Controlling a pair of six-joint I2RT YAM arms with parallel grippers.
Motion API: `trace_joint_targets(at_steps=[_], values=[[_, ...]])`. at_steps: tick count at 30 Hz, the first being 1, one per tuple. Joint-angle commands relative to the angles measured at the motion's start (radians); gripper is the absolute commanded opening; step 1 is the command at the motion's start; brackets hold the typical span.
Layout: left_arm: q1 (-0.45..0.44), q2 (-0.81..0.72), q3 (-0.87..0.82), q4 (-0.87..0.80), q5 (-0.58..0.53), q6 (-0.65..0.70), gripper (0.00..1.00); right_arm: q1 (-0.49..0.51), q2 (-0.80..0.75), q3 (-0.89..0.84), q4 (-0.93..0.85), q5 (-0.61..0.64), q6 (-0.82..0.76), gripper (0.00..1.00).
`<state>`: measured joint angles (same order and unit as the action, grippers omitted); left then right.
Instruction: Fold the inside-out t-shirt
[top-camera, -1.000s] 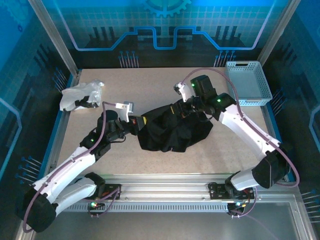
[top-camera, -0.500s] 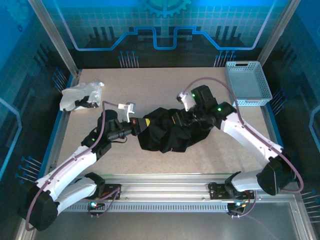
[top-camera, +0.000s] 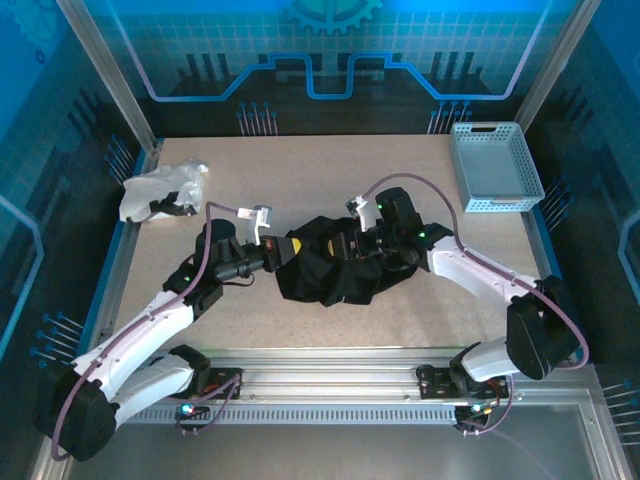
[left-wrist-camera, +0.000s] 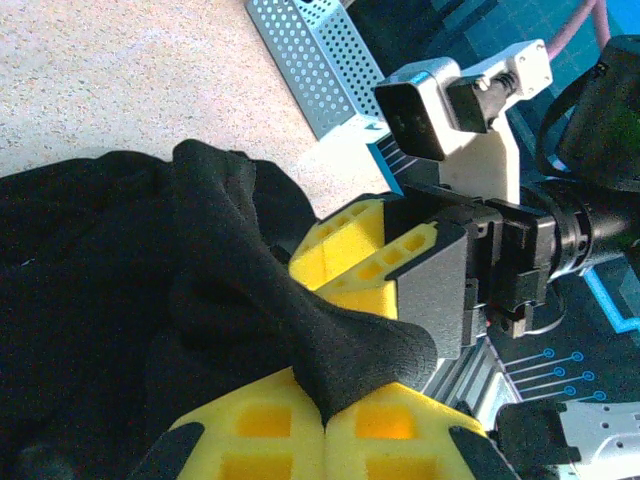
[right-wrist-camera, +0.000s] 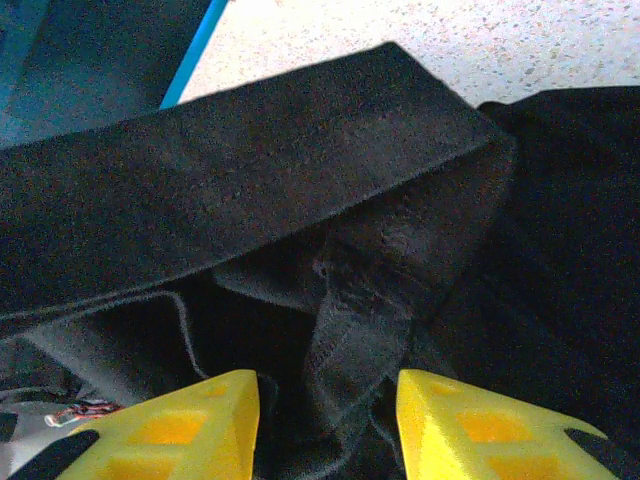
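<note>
A crumpled plastic bag (top-camera: 160, 190) lay well left of the left gripper (left-wrist-camera: 325, 420), clamped on a fold of the bunched black t-shirt (top-camera: 335, 278) between both grippers, while the right gripper (right-wrist-camera: 328, 400) stood half-open astride a loose strip, a perforated tray (top-camera: 497, 165) well beyond.

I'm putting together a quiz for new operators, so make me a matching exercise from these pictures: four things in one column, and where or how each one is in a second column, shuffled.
Column one:
1. black t-shirt
2. plastic bag
3. perforated basket
4. left tool

Column two:
A. at the far right corner of the table
B. shut on black fabric
C. bunched in the middle of the table
D. crumpled at the far left edge

Pairs: 1-C, 2-D, 3-A, 4-B
</note>
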<state>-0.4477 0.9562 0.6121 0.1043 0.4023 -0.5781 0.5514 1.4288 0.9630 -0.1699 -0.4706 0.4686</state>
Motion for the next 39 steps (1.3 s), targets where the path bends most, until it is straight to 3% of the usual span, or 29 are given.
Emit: trace_joint_targets(at_steps=[1, 18, 39], values=[[0.007, -0.023, 0.003, 0.021, 0.024, -0.003, 0.0, 0.006, 0.032, 0.007, 0.069, -0.049, 0.04, 0.41], [0.007, -0.016, 0.003, 0.027, 0.023, 0.004, 0.0, 0.01, 0.035, -0.017, 0.014, -0.003, 0.034, 0.41], [0.007, -0.01, -0.004, 0.033, 0.025, 0.007, 0.0, 0.027, 0.006, -0.017, 0.057, 0.004, 0.062, 0.26]])
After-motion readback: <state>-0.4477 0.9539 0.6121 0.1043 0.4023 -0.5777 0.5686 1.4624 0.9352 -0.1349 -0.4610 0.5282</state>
